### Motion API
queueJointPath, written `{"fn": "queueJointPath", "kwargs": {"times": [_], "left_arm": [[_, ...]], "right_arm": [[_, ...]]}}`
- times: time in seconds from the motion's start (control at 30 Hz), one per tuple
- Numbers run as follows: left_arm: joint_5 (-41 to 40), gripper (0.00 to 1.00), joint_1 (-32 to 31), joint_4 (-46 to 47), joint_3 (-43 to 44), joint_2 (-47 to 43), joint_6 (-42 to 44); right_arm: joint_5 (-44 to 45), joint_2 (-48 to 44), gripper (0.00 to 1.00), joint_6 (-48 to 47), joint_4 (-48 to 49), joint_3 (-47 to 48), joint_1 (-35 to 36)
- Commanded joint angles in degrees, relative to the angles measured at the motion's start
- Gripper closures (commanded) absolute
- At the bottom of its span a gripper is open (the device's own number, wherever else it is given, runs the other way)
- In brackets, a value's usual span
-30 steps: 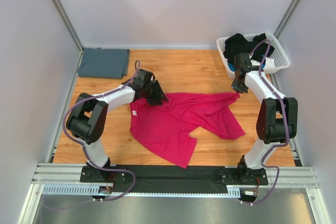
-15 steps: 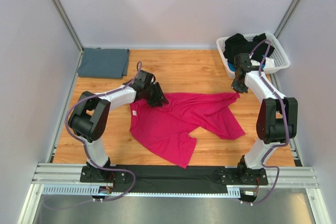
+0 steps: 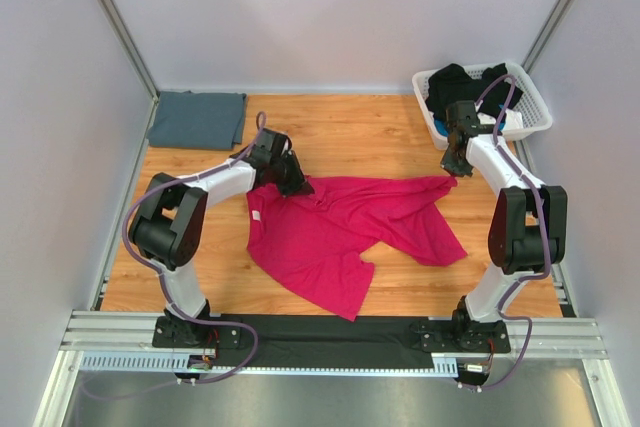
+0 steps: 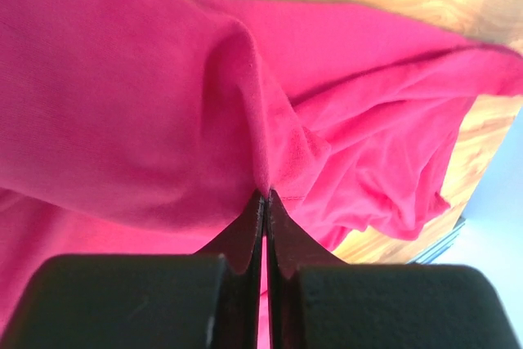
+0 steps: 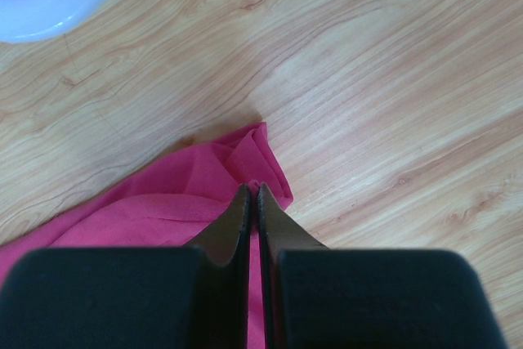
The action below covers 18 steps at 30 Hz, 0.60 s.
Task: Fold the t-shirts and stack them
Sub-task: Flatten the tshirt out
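A magenta-pink t-shirt (image 3: 340, 232) lies crumpled and spread in the middle of the wooden table (image 3: 360, 132). My left gripper (image 3: 290, 185) sits at its upper left edge, shut on a pinched ridge of the pink t-shirt (image 4: 163, 104). The gripper (image 4: 266, 195) shows cloth squeezed between its tips. My right gripper (image 3: 458, 173) is at the shirt's far right corner, shut on that pink corner (image 5: 245, 165), the gripper (image 5: 252, 187) low over the wood. A slate blue-grey t-shirt (image 3: 197, 118), folded flat, rests at the back left corner.
A white lattice basket (image 3: 532, 107) holding dark clothes stands at the back right, just behind my right arm. Grey walls close in the table on three sides. A black strip and metal rail run along the near edge (image 3: 330, 332).
My left gripper has closed on the pink shirt's upper left edge and shifted slightly left and back. The right arm has not moved.
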Motion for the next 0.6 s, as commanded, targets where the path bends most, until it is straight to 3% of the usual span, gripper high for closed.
{"fn": "queueJointPath", "kwargs": {"times": [0.0, 0.4, 0.57], "left_arm": [[-0.26, 1.0, 3.11, 0.37, 6.07, -4.47, 2.06], [-6.33, 1.0, 12.17, -12.55, 39.63, -9.04, 14.54], [-9.23, 1.0, 12.44, -19.75, 56.16, -9.04, 24.73]], "right_arm": [[2.18, -1.83, 1.0, -1.02, 0.07, 3.77, -0.35], [-1.77, -9.82, 0.99, -7.7, 3.66, 22.57, -1.32], [-6.07, -16.41, 1.0, -11.91, 6.92, 26.63, -1.31]]}}
